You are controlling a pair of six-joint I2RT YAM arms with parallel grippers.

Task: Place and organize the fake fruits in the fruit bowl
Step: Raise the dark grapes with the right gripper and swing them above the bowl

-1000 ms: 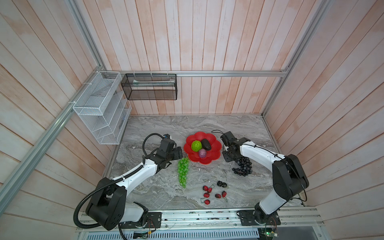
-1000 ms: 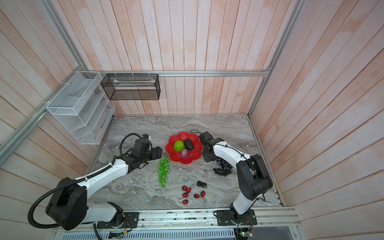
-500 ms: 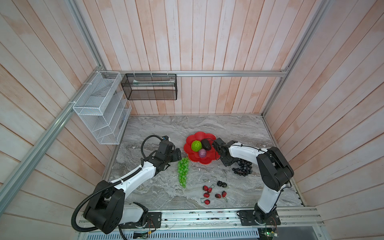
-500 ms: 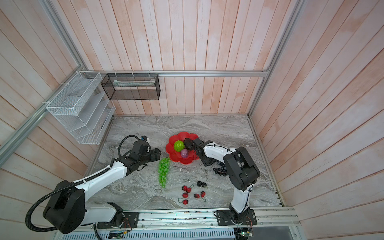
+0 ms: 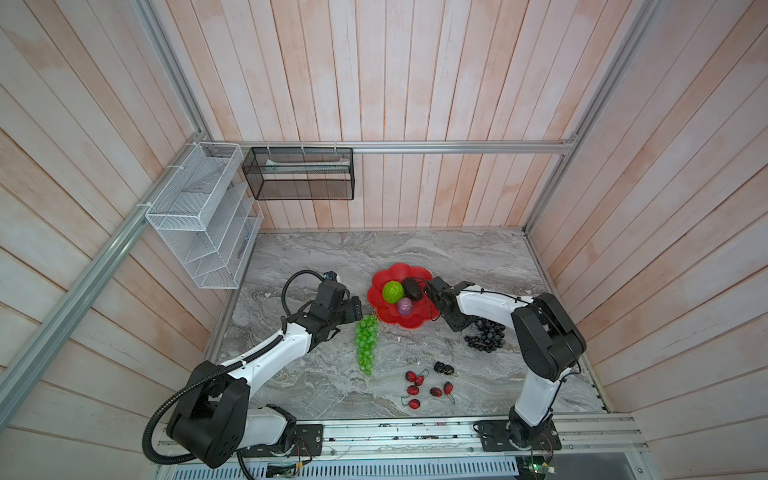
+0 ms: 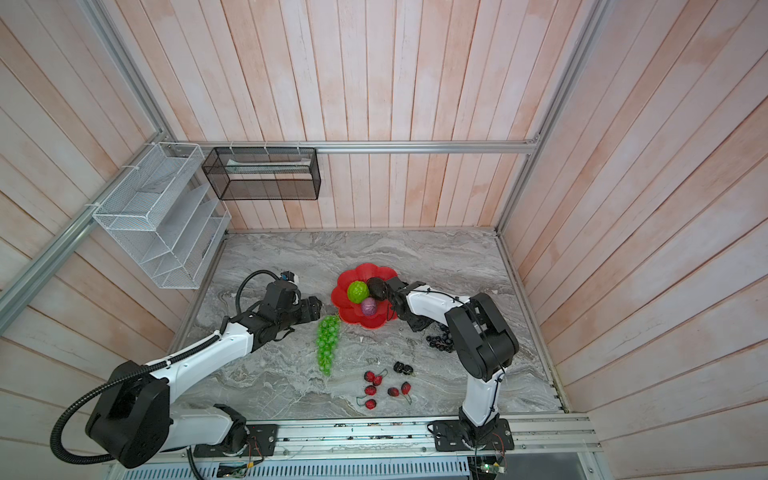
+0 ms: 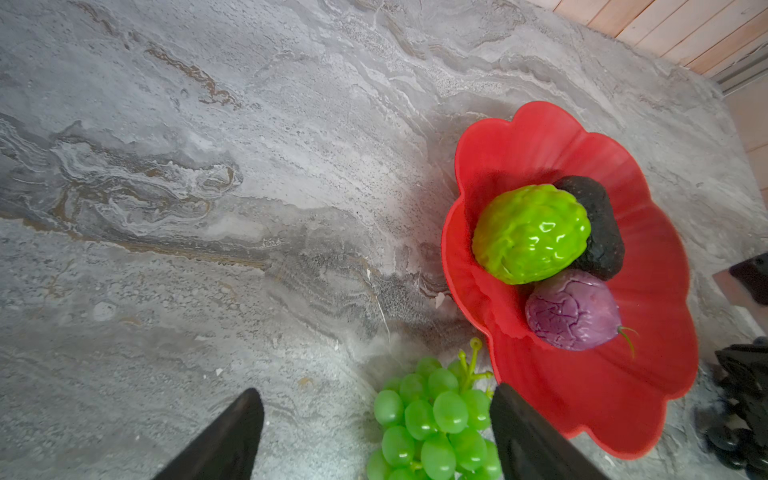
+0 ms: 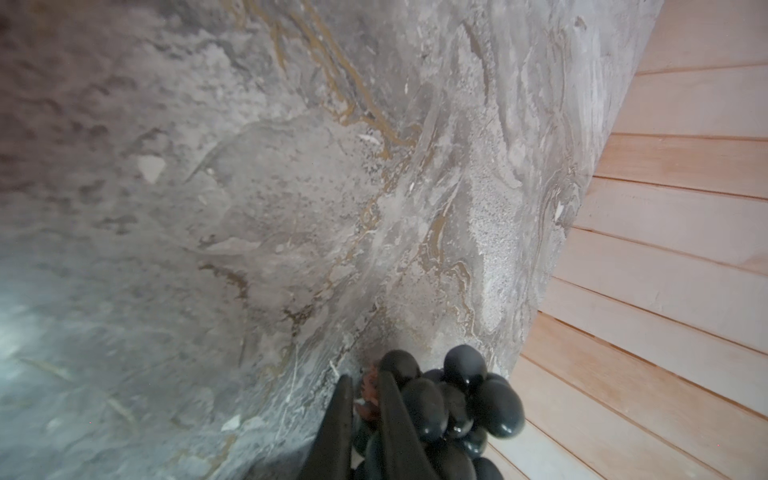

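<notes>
Both top views look steeply down from high above the near edge of the marble table (image 5: 415, 257), seeing its whole surface from almost one spot. The left wrist camera sits low over the table, facing the fruit bowl (image 7: 602, 395) and green grape bunch (image 7: 432, 415), also seen from above. The right wrist camera peers very closely past the dark grape bunch (image 8: 494, 407) toward the right wall (image 8: 685, 208).

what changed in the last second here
The right arm swung its elbow in toward the middle, and the right gripper closed its fingers on the stem end of the dark grape bunch, which still lies on the table. The left gripper stayed open beside the green grape bunch. The red bowl, its fruits and the small red berries did not move.
</notes>
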